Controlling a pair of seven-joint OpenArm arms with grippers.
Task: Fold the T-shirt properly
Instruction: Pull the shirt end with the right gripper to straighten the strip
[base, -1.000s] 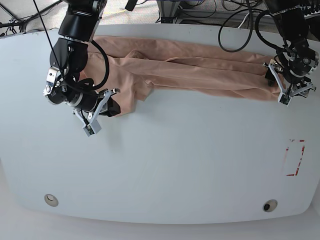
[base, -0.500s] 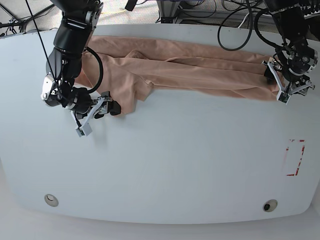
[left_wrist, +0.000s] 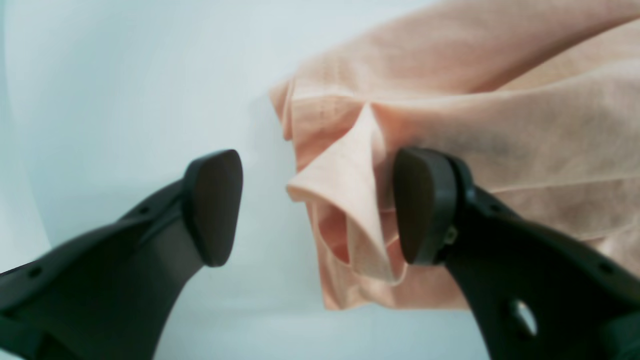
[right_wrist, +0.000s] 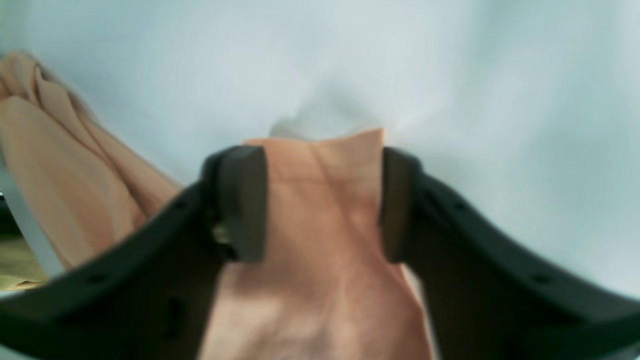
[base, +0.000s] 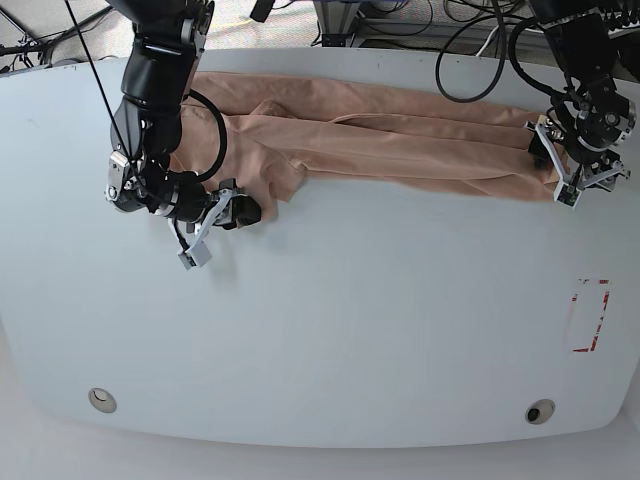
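Note:
The salmon-peach T-shirt (base: 400, 135) lies stretched in a long wrinkled band across the far side of the white table (base: 350, 330). Its collar and emblem do not show. My right gripper (base: 220, 222) is at the shirt's lower left flap. In the right wrist view (right_wrist: 320, 205) its jaws stand apart with a flat strip of cloth (right_wrist: 320, 240) between them. My left gripper (base: 562, 168) is at the shirt's right end. In the left wrist view (left_wrist: 320, 207) it is open, with a folded corner of cloth (left_wrist: 350, 200) against the right finger (left_wrist: 425, 205).
A red-outlined rectangle (base: 590, 315) is marked near the table's right edge. Two round holes (base: 101, 400) (base: 540, 411) sit near the front edge. Black cables (base: 470, 50) hang behind the table's far edge.
My right gripper has moved right onto the shirt's lower left flap, and its wrist has turned. The left gripper has barely moved. The shirt lies as before.

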